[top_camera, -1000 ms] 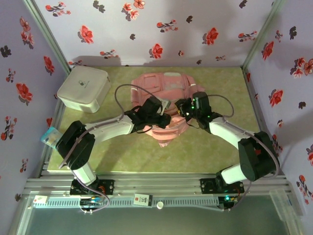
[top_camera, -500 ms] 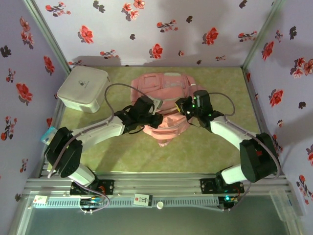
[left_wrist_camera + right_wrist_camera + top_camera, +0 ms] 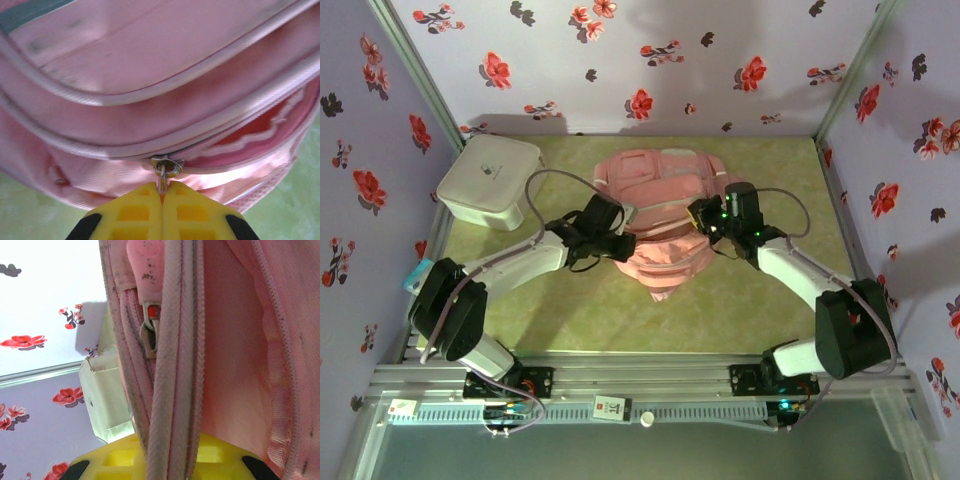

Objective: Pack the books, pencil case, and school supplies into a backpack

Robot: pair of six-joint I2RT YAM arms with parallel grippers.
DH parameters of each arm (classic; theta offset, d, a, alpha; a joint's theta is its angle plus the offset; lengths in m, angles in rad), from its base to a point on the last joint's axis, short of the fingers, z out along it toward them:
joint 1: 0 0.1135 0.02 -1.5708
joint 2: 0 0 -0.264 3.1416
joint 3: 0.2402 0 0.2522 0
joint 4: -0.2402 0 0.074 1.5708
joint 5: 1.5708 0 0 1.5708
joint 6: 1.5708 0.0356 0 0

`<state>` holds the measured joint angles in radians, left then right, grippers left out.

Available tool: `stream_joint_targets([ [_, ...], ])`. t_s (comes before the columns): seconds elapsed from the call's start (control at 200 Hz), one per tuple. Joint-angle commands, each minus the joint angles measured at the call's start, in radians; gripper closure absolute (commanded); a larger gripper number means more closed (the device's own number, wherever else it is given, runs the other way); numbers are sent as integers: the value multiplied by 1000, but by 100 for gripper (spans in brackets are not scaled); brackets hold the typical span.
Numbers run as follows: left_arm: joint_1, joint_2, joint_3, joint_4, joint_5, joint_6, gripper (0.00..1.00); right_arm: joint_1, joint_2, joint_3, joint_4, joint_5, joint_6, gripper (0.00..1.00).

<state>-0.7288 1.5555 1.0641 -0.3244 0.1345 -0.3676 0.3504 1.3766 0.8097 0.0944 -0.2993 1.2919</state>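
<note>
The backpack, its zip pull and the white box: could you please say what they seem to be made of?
The backpack looks like woven fabric, matte, with visible weave and corded piping. Its zip pull glints like metal. The white box appears smooth, hard plastic, with rounded corners.

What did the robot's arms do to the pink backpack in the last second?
The left claw, shut on the zip pull, dragged it toward the robot's left along the backpack. The right claw shifted a little to the right, keeping its pinch on the backpack's corded edge. The white box stayed put.
</note>
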Motion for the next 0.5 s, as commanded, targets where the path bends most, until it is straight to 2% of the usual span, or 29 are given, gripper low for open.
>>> stream_joint_targets([
  [0.0, 38, 14, 30, -84, -100, 67, 100, -55, -58, -7, 15, 110, -27, 92],
  [0.085, 47, 10, 37, -69, -155, 126, 100, -74, -69, -16, 12, 104, -26, 93],
  [0.29, 80, 46, 52, 14, -154, 227, 100, -117, -99, -37, 21, 80, -30, 93],
  [0.41, 83, 70, 76, 50, -120, 276, 100, -137, -122, -51, 18, 69, -31, 92],
  [0.495, 81, 80, 103, 62, -72, 289, 100, -140, -127, -53, 16, 50, -26, 85],
])
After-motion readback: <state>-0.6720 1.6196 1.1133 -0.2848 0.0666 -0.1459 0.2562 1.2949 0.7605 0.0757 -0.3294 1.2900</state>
